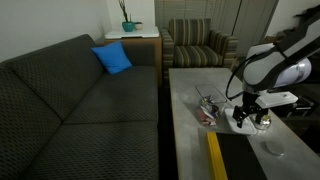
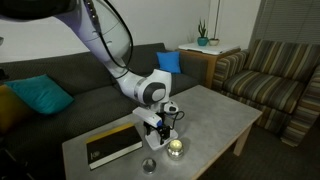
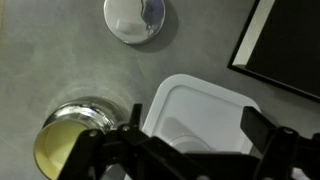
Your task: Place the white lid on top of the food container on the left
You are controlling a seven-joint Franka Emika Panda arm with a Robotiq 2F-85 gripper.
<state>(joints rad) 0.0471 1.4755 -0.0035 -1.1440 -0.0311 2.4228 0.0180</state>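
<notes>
In the wrist view the white lid [image 3: 200,112] lies flat on the grey table, right below my gripper [image 3: 192,125]. The gripper is open, and its dark fingers [image 3: 256,125] stand on either side of the lid, apart from it. The lid's near part is hidden by the gripper body. The food container [image 1: 207,108], low and clear with reddish contents, sits on the table to the left of the gripper [image 1: 248,116] in an exterior view. From the opposite side the gripper [image 2: 158,126] hangs low over the table.
A round container with yellowish contents [image 3: 62,138] [image 2: 176,148] stands close beside the lid. A small grey round disc [image 3: 133,18] [image 1: 273,148] lies nearby. A dark book with a yellow edge [image 1: 222,158] [image 2: 110,146] lies on the table. A sofa [image 1: 80,110] borders the table.
</notes>
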